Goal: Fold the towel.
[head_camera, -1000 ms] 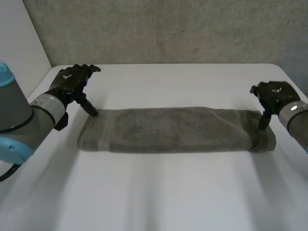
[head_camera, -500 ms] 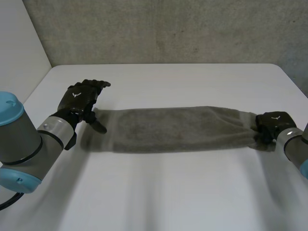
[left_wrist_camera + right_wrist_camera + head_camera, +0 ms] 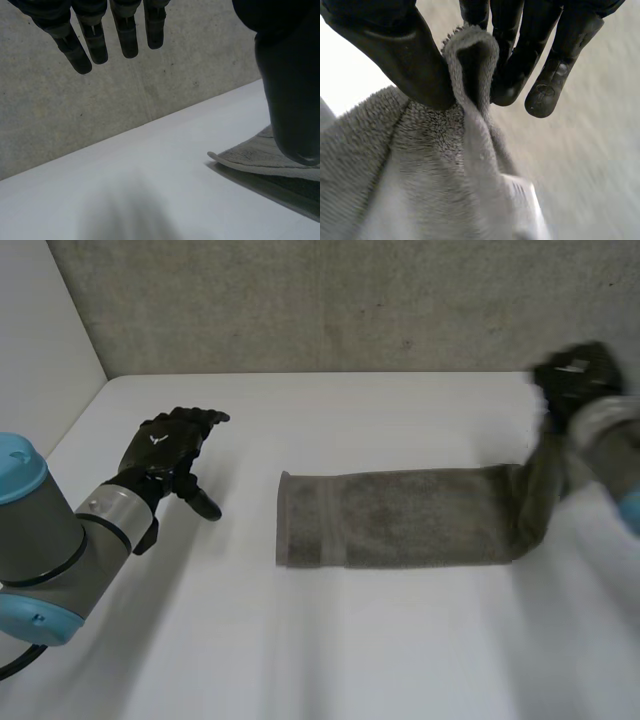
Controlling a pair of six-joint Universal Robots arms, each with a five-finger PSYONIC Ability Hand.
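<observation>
A grey towel [image 3: 400,518], folded into a long strip, lies across the middle of the white table [image 3: 330,640]. My right hand [image 3: 572,380] is raised at the far right, shut on the towel's right end, which hangs up from the table. In the right wrist view the thumb and fingers [image 3: 510,55] pinch a fold of the towel [image 3: 445,170]. My left hand [image 3: 168,452] hovers open over bare table, well left of the towel's left end. In the left wrist view its fingers [image 3: 107,35] are straight, and the towel's edge [image 3: 260,157] lies beyond the thumb.
A grey concrete wall [image 3: 340,300] runs behind the table's far edge. A white panel [image 3: 40,350] stands at the far left.
My right hand shut on the towel's right end, then lifted it up and back. The towel slid right, away from my left hand, which has barely moved.
</observation>
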